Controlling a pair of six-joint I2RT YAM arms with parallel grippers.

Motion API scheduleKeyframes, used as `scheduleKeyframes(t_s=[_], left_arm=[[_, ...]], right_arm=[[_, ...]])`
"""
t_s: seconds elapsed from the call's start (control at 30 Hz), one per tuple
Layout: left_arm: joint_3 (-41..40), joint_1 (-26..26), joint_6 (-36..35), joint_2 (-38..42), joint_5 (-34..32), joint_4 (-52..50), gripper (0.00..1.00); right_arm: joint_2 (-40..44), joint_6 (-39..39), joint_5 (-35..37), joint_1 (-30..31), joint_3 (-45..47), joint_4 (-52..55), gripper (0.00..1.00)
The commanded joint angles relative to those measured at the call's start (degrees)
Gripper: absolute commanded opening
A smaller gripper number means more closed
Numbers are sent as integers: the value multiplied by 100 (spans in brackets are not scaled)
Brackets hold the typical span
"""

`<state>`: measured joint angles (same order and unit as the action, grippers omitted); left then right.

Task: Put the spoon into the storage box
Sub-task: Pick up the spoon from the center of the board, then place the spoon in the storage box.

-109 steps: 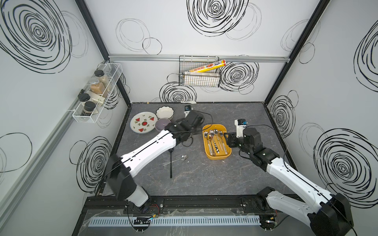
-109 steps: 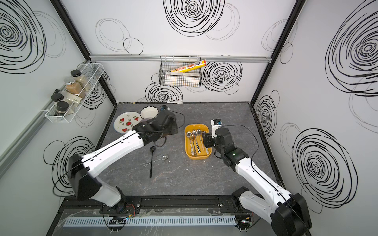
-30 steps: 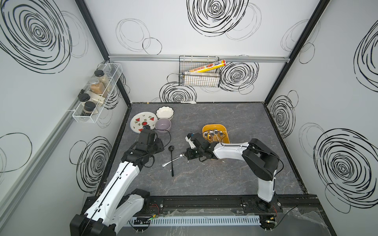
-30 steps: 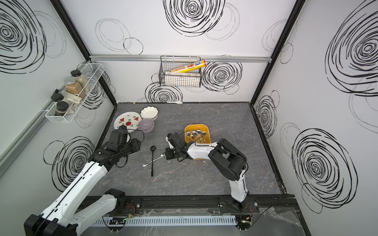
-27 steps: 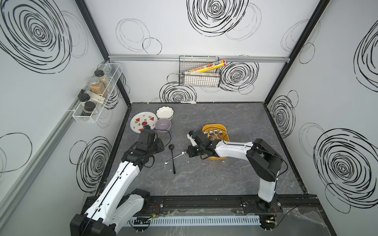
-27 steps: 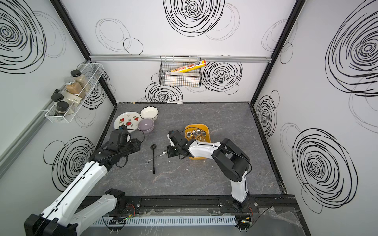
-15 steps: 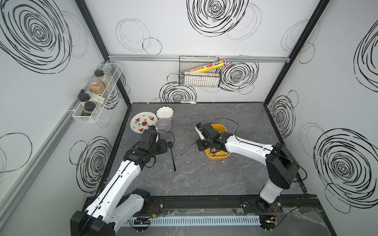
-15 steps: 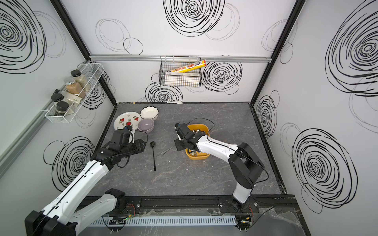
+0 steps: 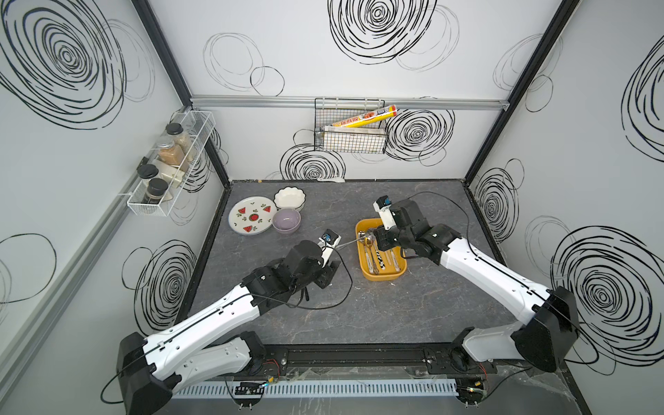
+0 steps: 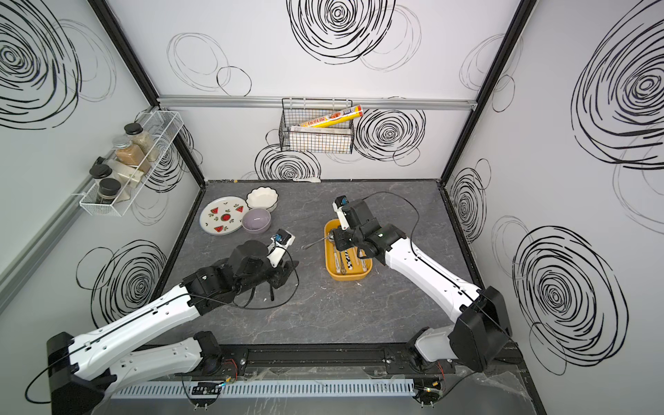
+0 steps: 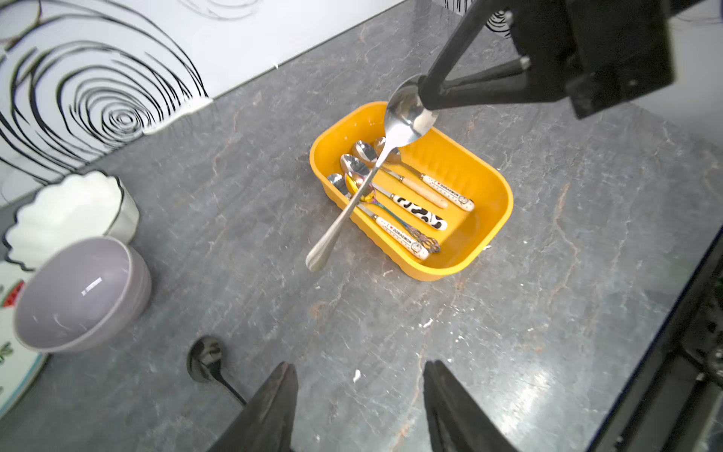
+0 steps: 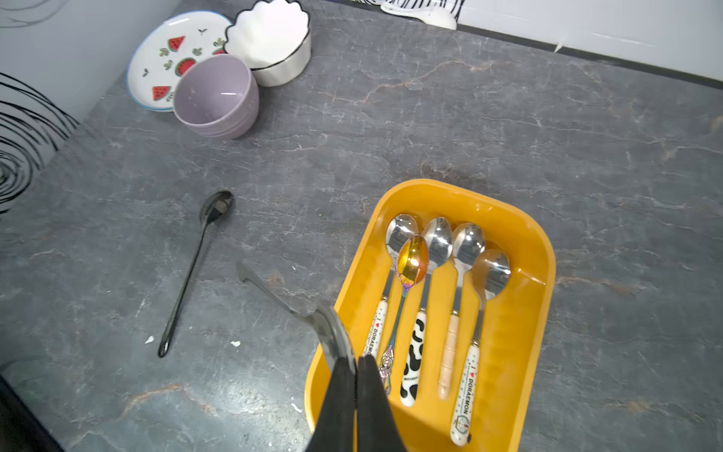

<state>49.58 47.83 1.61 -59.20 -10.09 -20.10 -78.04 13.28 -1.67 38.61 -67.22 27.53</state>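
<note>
My right gripper (image 12: 354,375) is shut on the bowl of a silver spoon (image 11: 407,113). It holds the spoon above the far left rim of the yellow storage box (image 9: 382,276), and the handle slants out over the table. Several spoons lie inside the box (image 12: 544,250). A black spoon (image 12: 187,274) lies flat on the table left of the box, mostly under my left arm in both top views. My left gripper (image 11: 360,391) is open and empty, well above the table, with the black spoon's bowl (image 11: 203,360) showing just beside one finger.
A purple bowl (image 9: 286,220), a white scalloped bowl (image 9: 289,198) and a watermelon plate (image 9: 251,215) cluster at the back left. A small white object (image 12: 422,15) lies against the back wall. A wire basket and a spice rack hang on the walls.
My right gripper carried the silver spoon from the table's middle rightward and up over the box. My left arm reached in over the black spoon and its jaws opened wider.
</note>
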Motion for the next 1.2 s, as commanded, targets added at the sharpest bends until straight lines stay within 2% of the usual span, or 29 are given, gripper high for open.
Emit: scheduleKeyframes(t_s=[0.0, 0.23, 0.73, 0.9, 1.17], left_arm=[[203, 33, -983, -241, -151, 862, 59], [310, 33, -1660, -830, -4, 1154, 59], [268, 33, -1939, -1295, 523, 1158, 55], [110, 41, -1927, -1168, 688, 1208, 54], [179, 42, -1958, -1405, 359, 1189, 41]], right_arm=[[133, 10, -555, 19, -2, 362, 0], [375, 26, -1031, 14, -10, 518, 0], [571, -115, -1415, 15, -11, 794, 0], [547, -106, -1440, 15, -10, 780, 0], [543, -132, -1590, 15, -44, 798, 0]])
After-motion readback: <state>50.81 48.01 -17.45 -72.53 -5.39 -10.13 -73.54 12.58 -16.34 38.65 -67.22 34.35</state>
